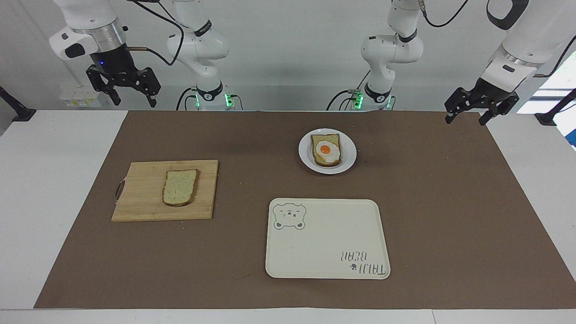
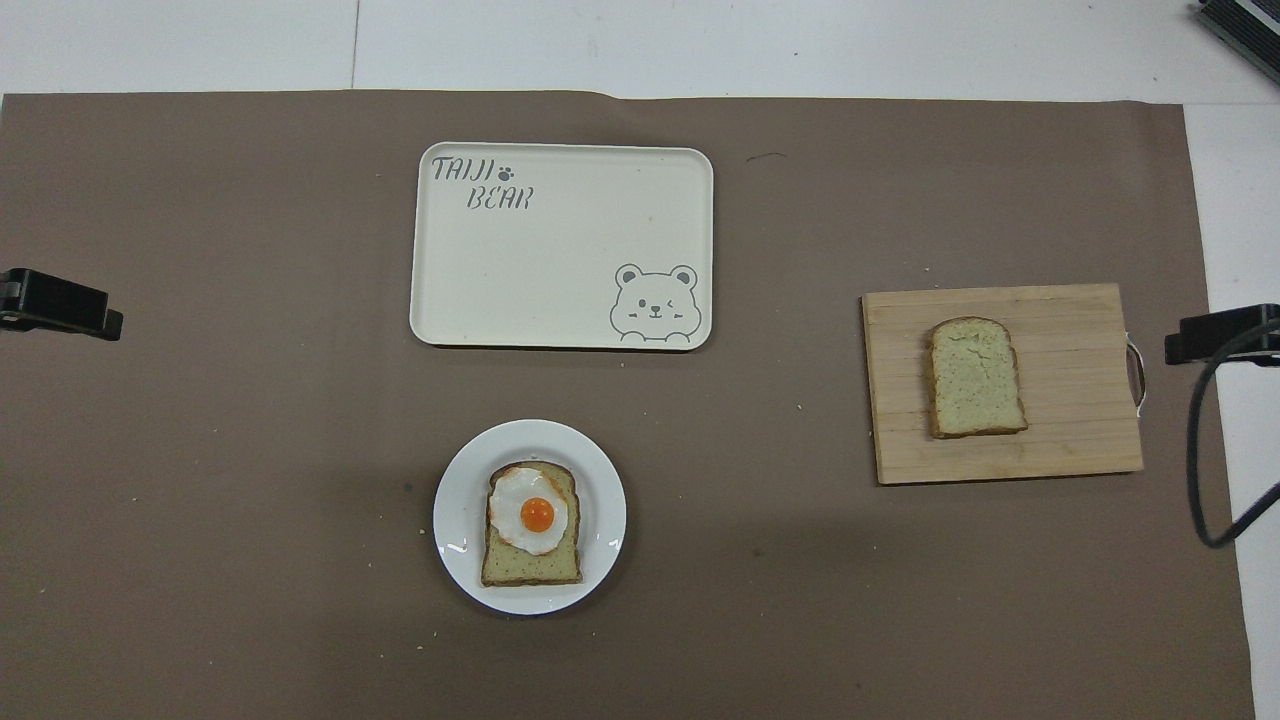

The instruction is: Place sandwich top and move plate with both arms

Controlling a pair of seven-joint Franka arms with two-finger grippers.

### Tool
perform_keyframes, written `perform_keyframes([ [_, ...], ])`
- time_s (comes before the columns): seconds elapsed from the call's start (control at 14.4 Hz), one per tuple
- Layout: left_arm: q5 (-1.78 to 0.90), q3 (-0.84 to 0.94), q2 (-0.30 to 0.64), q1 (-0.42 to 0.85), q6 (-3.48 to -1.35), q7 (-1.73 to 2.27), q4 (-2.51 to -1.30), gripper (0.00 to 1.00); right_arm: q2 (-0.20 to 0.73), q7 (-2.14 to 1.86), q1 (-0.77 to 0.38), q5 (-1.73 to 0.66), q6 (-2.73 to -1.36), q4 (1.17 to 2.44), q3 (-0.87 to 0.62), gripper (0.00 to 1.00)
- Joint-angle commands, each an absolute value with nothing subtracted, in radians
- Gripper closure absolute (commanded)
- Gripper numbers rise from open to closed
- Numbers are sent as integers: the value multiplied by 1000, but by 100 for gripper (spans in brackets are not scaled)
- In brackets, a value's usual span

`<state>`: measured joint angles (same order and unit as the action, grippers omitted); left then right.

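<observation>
Wooden and pale, the rectangular cutting board (image 1: 165, 191) lies toward the right arm's end of the desk (image 1: 54, 189), which is covered by a brown paper mat (image 1: 450, 202). On the board rests the sandwich top (image 1: 179, 187), a plain pale bread slice with a brown crust, flat and untouched. Above that end of the desk hangs the right hand (image 1: 133, 96), a black two-finger gripper on a white jointed arm, raised and well apart from the board; its fingers stand open and hold nothing.

Nearer the middle sits the small round glossy white plate (image 1: 306, 158), carrying a bread slice topped with a fried egg (image 1: 326, 150). Farther from the robots than the plate lies the rectangular cream tray with a bear drawing (image 1: 327, 238), with nothing on it.

Over the left arm's end of the mat hangs the left hand (image 1: 466, 119), also black, raised, spread open and empty, well apart from the plate.

Judging by this layout, the task has not begun: the sandwich top is yet to be lifted and laid over the egg slice, and the plate is yet to be carried by both arms, probably to the tray.
</observation>
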<state>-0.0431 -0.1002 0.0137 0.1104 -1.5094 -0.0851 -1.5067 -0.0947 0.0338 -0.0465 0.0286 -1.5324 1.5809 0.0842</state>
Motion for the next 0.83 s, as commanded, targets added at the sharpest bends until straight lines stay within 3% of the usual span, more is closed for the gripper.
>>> perform_keyframes([
  [0.0,-23,-100,17,109,-1493,-97,-1491,0,-94,14,-35,37,-1545,1583,80,0],
  [0.76,-23,-100,17,109,-1493,-97,-1493,0,-121,20,-35,34,-1557,1624,80,0],
])
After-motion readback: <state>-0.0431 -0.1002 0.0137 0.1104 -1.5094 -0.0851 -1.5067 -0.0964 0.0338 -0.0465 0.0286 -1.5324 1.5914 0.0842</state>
